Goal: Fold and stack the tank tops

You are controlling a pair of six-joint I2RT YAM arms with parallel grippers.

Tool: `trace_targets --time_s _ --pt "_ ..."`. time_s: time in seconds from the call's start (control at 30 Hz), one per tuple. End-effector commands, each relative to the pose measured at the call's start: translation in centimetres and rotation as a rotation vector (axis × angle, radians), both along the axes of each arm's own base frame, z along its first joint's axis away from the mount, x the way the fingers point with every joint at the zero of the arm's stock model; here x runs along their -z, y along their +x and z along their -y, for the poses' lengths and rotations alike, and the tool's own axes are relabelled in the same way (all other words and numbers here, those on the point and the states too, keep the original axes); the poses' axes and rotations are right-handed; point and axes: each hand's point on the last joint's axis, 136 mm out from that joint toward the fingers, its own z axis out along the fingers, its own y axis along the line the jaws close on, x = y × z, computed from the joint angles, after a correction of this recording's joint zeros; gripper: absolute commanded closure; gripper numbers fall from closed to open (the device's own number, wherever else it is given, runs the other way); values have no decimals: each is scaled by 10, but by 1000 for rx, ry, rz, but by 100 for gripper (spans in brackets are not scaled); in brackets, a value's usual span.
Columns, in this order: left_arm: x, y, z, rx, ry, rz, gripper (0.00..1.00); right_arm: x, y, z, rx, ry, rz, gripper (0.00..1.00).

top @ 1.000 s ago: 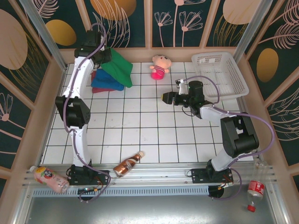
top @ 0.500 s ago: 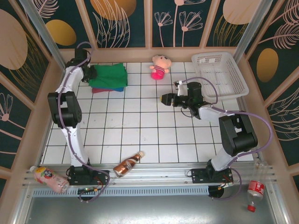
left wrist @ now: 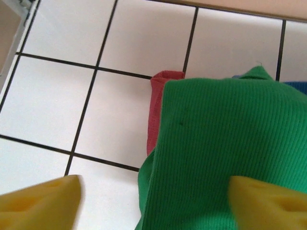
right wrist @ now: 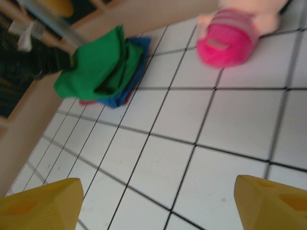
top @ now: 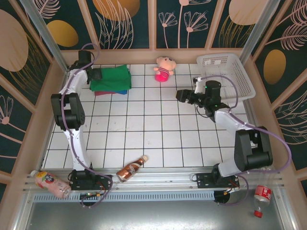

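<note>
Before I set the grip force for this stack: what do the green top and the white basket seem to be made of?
Green tank top: soft knit cloth with a matte finish; fine parallel ribs show in the left wrist view.
Basket: probably moulded plastic, white and smooth; its walls are a regular lattice of holes under a solid rim.

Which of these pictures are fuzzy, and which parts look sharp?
Right wrist view: the pink doll looks smeared. Left wrist view: ribbing on the green tank top is crisp, the near yellow fingers soft. Top external view: evenly lit and sharp.
</note>
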Motion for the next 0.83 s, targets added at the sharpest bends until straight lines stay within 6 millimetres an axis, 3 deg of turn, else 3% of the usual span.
trace_targets --time_s 0.0,0.07,0.13,0.2,0.33,0.4,0.53,0.63,0.8 --pt "-65 -15 -4 11 39 112 10 2 4 41 137 -111 42 15" --pt "-75 -36 2 19 7 151 1 6 8 66 232 -167 65 13" --pt "-78 -60 13 38 -45 199 1 8 12 94 366 -211 100 12" --pt "-73 -86 17 31 -76 236 1 6 14 116 452 -202 135 1" --pt "-50 -121 26 19 -134 324 1 20 7 150 608 -228 185 1" --pt "-26 -139 22 -17 -121 348 1 30 3 158 622 -254 220 1" --pt "-12 -159 19 -30 -90 479 1 43 -1 180 686 -321 244 1" --pt "-1 -162 24 -12 -72 505 1 48 -2 193 724 -322 262 1" --pt "1 -159 30 10 -49 512 1 50 0 194 741 -340 265 1"
